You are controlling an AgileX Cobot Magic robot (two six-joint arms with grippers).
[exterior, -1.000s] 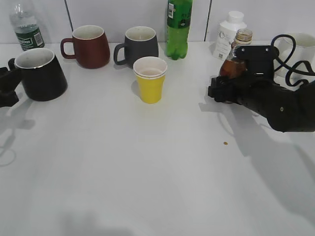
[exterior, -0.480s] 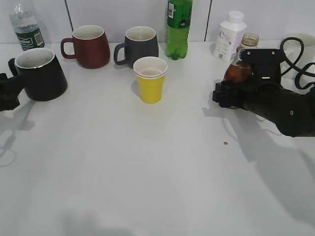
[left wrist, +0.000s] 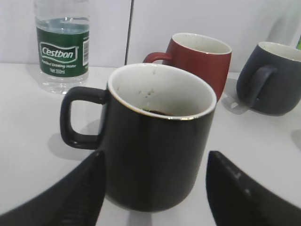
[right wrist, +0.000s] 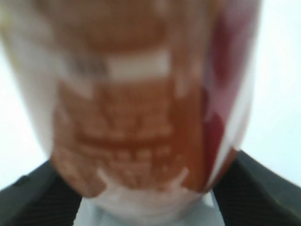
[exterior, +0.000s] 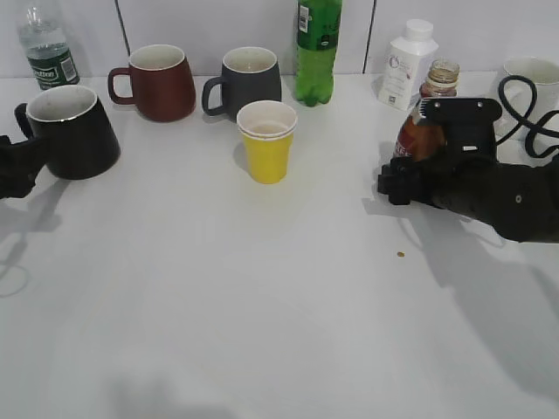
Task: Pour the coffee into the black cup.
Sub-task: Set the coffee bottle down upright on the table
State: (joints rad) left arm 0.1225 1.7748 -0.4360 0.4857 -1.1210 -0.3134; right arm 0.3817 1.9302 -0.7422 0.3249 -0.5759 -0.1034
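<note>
The black cup (exterior: 72,131) stands at the left of the table, handle to the left. In the left wrist view it (left wrist: 155,141) has a white inside with a little dark liquid at the bottom. My left gripper (left wrist: 153,160) is open, its fingers on either side of the cup's base, with a gap on the right side. It shows at the left edge of the exterior view (exterior: 13,166). My right gripper (exterior: 397,181) is shut on the coffee bottle (exterior: 424,131), which is uncapped and upright at the right. The bottle's orange label (right wrist: 136,117) fills the right wrist view.
Along the back stand a water bottle (exterior: 44,48), a maroon mug (exterior: 157,83), a dark grey mug (exterior: 249,83), a green bottle (exterior: 316,52) and a white bottle (exterior: 406,63). A yellow cup (exterior: 266,141) stands mid-table. A white mug (exterior: 533,83) and cable are at far right.
My right gripper has carried the coffee bottle a little to the right. The left gripper and black cup have barely moved.
</note>
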